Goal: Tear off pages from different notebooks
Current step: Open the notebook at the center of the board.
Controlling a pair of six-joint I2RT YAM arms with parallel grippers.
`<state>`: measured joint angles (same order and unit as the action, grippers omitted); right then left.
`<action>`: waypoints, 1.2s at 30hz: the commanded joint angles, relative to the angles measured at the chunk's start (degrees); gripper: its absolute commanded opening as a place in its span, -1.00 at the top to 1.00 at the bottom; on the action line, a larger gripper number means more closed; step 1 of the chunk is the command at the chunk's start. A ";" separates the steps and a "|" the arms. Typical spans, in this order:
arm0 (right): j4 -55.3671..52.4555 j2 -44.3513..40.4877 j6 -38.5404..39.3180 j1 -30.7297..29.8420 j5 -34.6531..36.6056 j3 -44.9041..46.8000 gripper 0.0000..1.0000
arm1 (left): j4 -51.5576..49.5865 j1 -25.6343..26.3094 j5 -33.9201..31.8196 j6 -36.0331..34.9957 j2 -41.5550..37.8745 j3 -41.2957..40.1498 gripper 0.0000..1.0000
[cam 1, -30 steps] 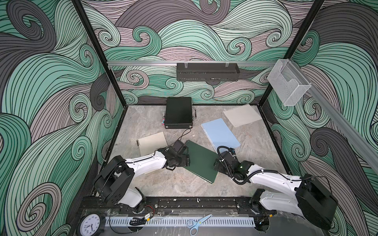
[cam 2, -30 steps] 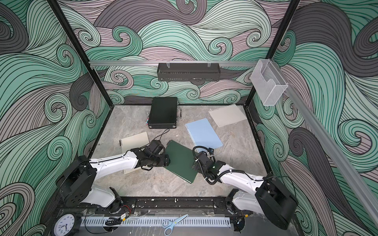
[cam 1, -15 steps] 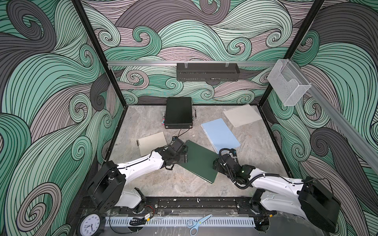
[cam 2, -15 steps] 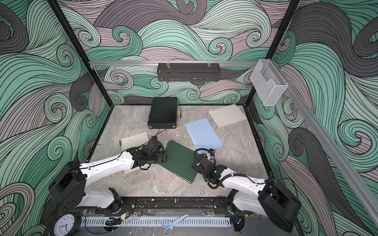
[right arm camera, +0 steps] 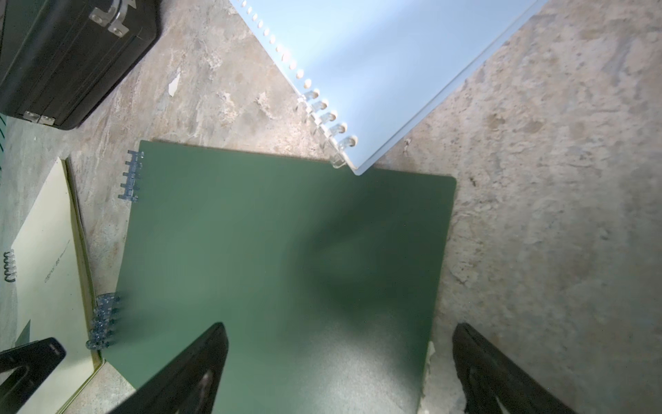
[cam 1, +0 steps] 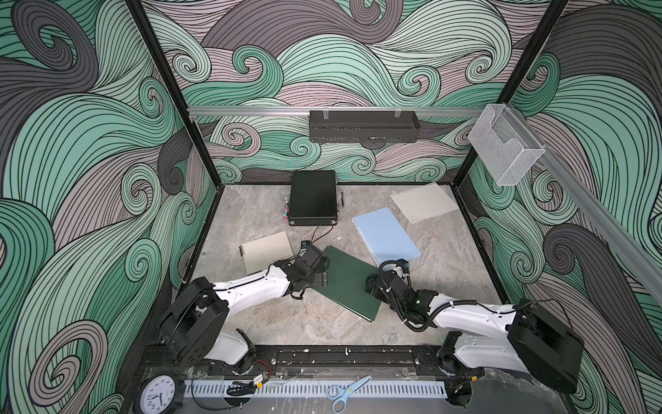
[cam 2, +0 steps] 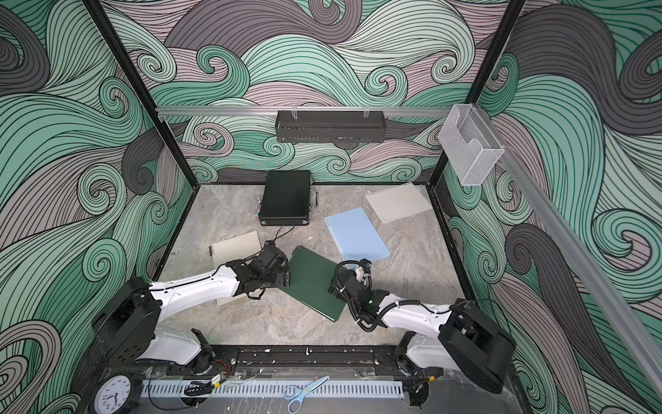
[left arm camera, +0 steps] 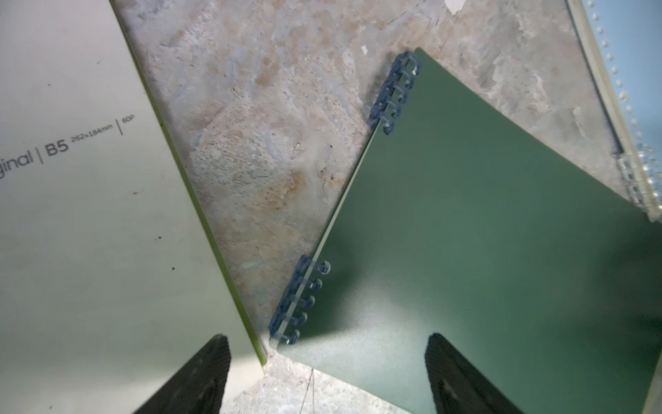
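Three notebooks lie shut on the table: dark green (cam 1: 349, 283) (cam 2: 315, 283) in the middle, beige (cam 1: 267, 251) (left arm camera: 89, 233) to its left, light blue (cam 1: 385, 234) (right arm camera: 376, 53) behind it. A fourth, grey notebook rests at the back right. My left gripper (left arm camera: 326, 338) (cam 1: 318, 277) hovers open over the green notebook's binding corner, one finger above the beige cover. Over the green notebook's opposite edge my right gripper (right arm camera: 340, 325) (cam 1: 372, 286) stands open, one finger (right arm camera: 476, 358) above bare table. Neither holds anything.
A black hard case (cam 1: 312, 200) stands at the back centre. A black tray (cam 1: 363, 125) and a clear holder (cam 1: 505, 143) hang on the walls. Scissors (cam 1: 345, 390) and a clock (cam 1: 157, 394) lie outside the front rail. Small paper scraps dot the table.
My left arm has moved, bringing its gripper slightly farther back along the green notebook's binding edge. The right gripper has barely shifted. Both stay open.
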<state>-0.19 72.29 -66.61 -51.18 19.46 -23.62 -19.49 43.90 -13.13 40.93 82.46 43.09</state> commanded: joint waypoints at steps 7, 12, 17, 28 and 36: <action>-5.81 7.28 -1.81 -0.51 -3.23 -5.05 -0.90 | 0.44 0.05 1.28 0.12 2.55 0.27 -0.70; -2.69 6.11 -2.20 -1.14 -3.66 -2.13 -0.90 | 4.74 0.13 4.85 -0.59 5.28 -0.23 -0.70; -1.76 2.68 -3.00 -1.47 -2.11 0.68 -0.92 | 5.31 0.13 4.71 -0.83 6.62 -0.25 -0.69; -0.11 -5.96 -3.24 -1.55 -0.97 5.41 -0.94 | 9.76 0.57 13.11 -4.19 6.48 0.65 -0.69; -2.94 -18.33 -1.33 -1.05 -0.67 8.13 -0.95 | 9.63 1.80 14.31 -4.27 5.74 2.70 -0.68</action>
<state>-1.54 57.10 -67.83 -52.42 19.09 -16.14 -11.03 44.77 -1.78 37.74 88.40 42.92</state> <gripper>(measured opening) 0.974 0.843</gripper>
